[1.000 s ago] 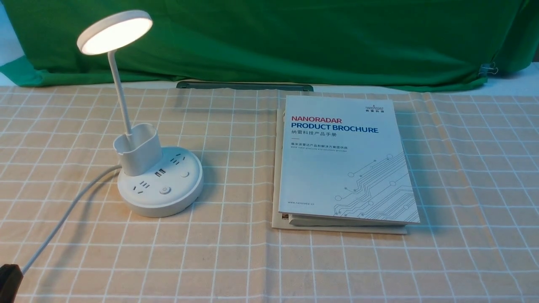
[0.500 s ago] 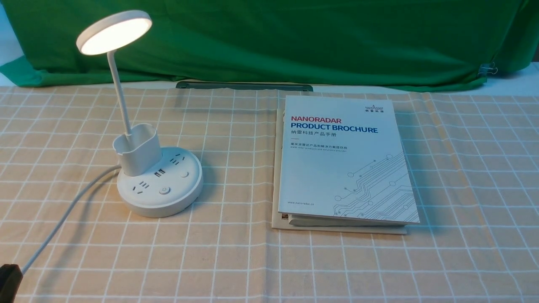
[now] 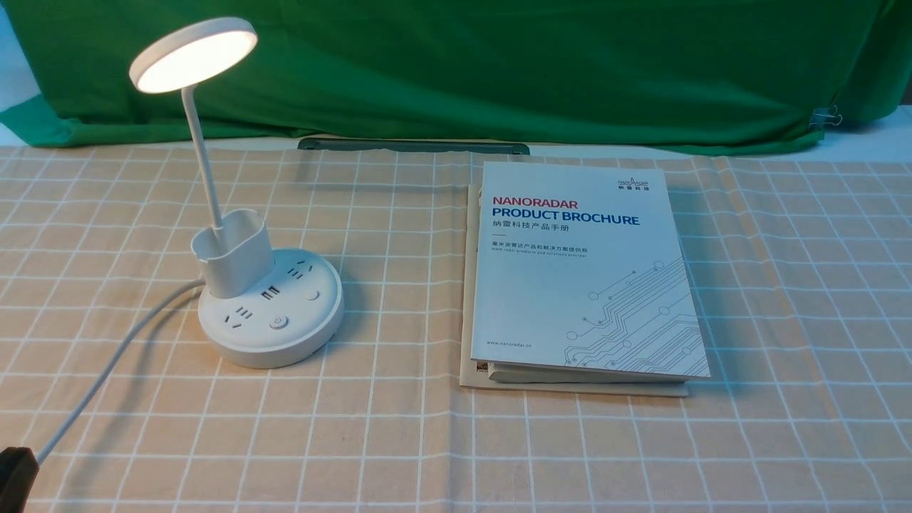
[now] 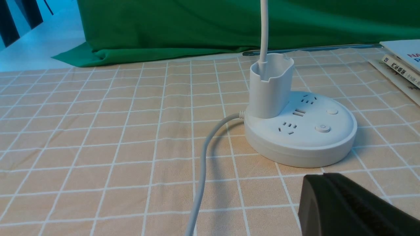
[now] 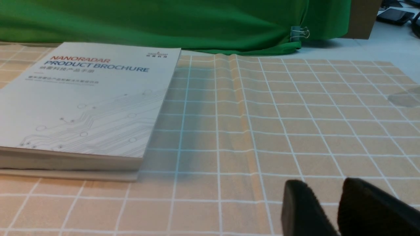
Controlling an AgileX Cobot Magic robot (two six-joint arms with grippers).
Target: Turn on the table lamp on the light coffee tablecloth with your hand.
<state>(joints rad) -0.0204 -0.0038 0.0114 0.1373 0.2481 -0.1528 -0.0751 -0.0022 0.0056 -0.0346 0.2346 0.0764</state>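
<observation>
The white table lamp [image 3: 267,306] stands on the left part of the light coffee tablecloth [image 3: 399,427], and its round head [image 3: 194,54] glows. A power button [image 3: 278,323] sits at the front of the round base, which also shows in the left wrist view [image 4: 300,131] with its cord [image 4: 205,154]. My left gripper [image 4: 323,175], the hand, is shut with nothing in it, a little short of the base; only its tip [image 3: 14,463] shows in the front view's near left corner. Over bare cloth my right gripper [image 5: 323,185] stands open and empty.
A white product brochure [image 3: 581,263] lies on other booklets right of centre. A green cloth backdrop [image 3: 499,64] hangs along the far edge, with a dark flat bar [image 3: 413,145] at its foot. The lamp's cord [image 3: 107,370] trails toward the near left corner.
</observation>
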